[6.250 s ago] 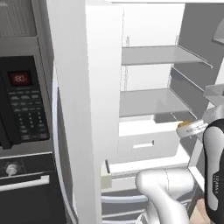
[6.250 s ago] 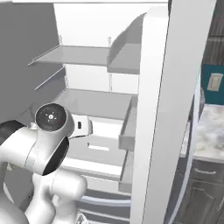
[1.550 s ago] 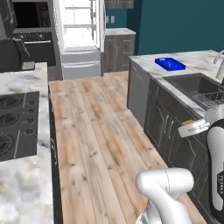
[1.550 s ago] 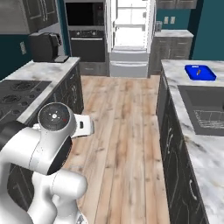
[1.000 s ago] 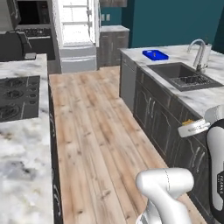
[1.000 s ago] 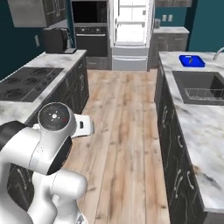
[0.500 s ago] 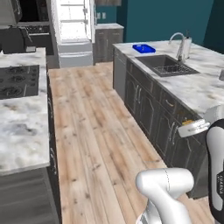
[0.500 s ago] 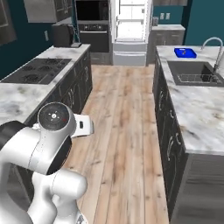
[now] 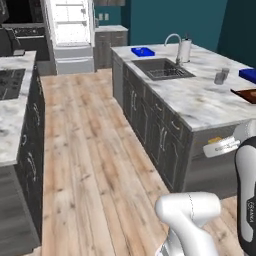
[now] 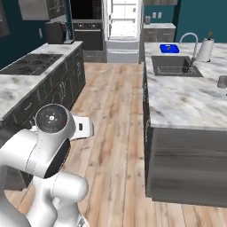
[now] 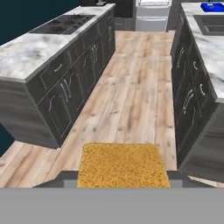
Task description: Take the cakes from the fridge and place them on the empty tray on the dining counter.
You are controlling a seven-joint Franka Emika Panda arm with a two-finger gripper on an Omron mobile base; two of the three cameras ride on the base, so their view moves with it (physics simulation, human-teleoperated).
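A flat golden-yellow square cake point(image 11: 122, 165) lies between the dark fingertips point(image 11: 65, 176) in the hand view, and my gripper point(image 11: 122, 176) is shut on it. From the left base view the gripper point(image 9: 220, 147) hangs beside the near end of the dining counter point(image 9: 200, 102), a yellow edge of the cake point(image 9: 215, 140) showing on top. The fridge point(image 9: 70, 30) stands open far down the aisle, white inside, and shows too in the right base view point(image 10: 123, 22). A bright blue tray point(image 9: 143, 51) lies on the counter's far end beyond the sink, the same tray point(image 10: 169, 48) from the right.
A wooden-floor aisle point(image 9: 90, 150) runs between the dining counter and the stovetop counter point(image 10: 35, 71). On the dining counter are a sink point(image 9: 160, 69), a paper roll point(image 9: 185, 50), a grey cup point(image 9: 220, 76), a dark brown board point(image 9: 246, 94) and another blue thing point(image 9: 248, 74) cut by the edge.
The whole picture has shifted: the base has driven back from the fridge down the aisle, so the fridge looks smaller and more counter shows. The cake stays in the gripper.
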